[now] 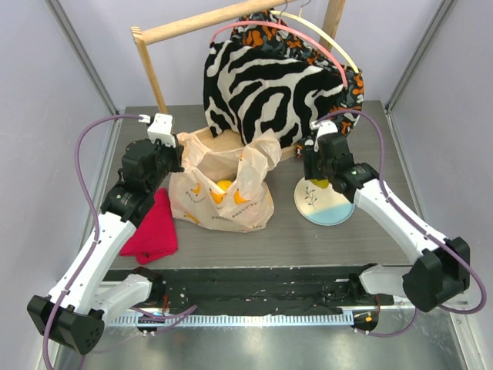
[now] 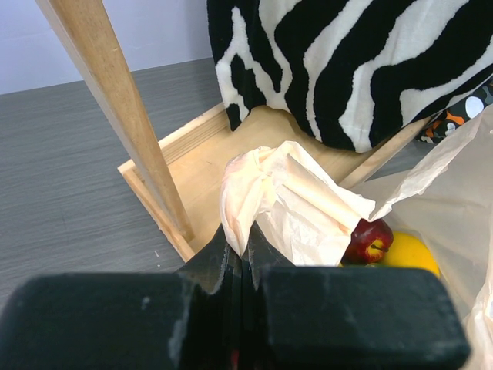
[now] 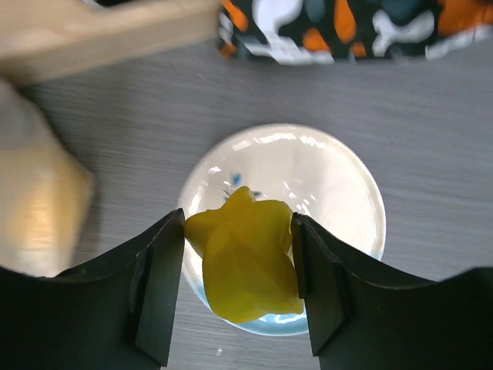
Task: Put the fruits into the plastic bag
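Note:
The plastic bag (image 1: 223, 189), cream with small banana prints, sits open at the table's middle. My left gripper (image 2: 245, 245) is shut on the bag's handle (image 2: 266, 189) and holds it up. Inside the bag I see a dark red apple (image 2: 370, 240) and a yellow-orange fruit (image 2: 408, 250); yellow fruit also shows in the top view (image 1: 223, 185). My right gripper (image 3: 237, 258) is shut on a yellow star-shaped fruit (image 3: 246, 258) above the white-and-light-blue plate (image 3: 339, 185). In the top view it (image 1: 320, 181) hovers over the plate (image 1: 327, 208), right of the bag.
A wooden rack (image 1: 192, 27) with a zebra-striped garment (image 1: 266, 89) stands behind the bag; its base (image 2: 192, 154) lies just beyond my left gripper. A red cloth (image 1: 154, 227) lies left of the bag.

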